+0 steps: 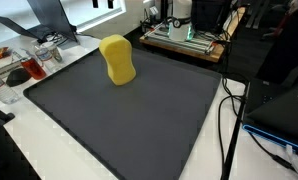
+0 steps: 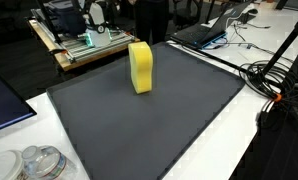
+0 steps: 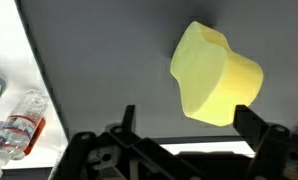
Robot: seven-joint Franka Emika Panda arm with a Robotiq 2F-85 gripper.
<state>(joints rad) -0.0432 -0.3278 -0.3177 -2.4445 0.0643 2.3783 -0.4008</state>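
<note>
A yellow sponge stands upright on its own flat edge, upper centre of a dark mat. At the wrist view's bottom, the gripper hangs above it, fingers apart and empty.

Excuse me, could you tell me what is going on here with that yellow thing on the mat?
Nothing is being held at this moment. The wrist view shows the pincer open and hanging above a yellow sponge, apart from it. In both exterior views the sponge stands upright on a dark mat, and the gripper's fingers show near the top there. A plastic bottle lies off the mat on the white table.
</note>
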